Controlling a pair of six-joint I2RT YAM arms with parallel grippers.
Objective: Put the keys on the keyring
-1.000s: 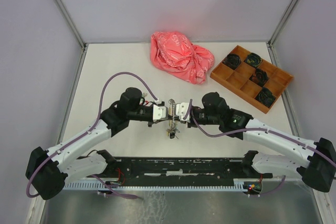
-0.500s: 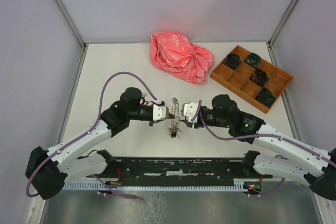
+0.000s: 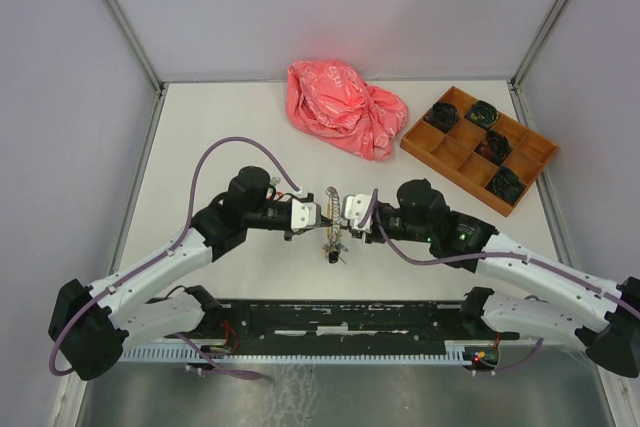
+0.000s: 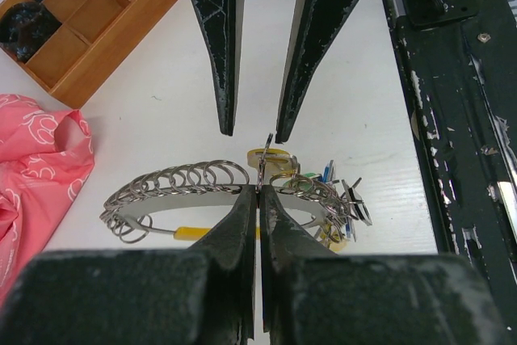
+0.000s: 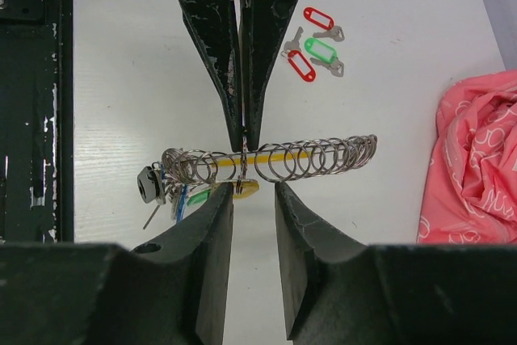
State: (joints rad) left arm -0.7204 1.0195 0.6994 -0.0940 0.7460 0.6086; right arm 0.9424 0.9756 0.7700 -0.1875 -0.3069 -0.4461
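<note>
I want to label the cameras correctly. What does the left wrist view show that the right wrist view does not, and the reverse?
Only the left wrist view shows the wooden compartment tray. Only the right wrist view shows loose keys with red and green tags. Both show the keyring, the left fingers shut on it, the open right fingers and the pink bag.

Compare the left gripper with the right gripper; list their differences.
The left gripper has jaws shut on the keyring; the right gripper has jaws apart, closed on nothing. The left gripper points in from the robot's left, the right gripper from the opposite side. Both face tip to tip at the ring's middle.
</note>
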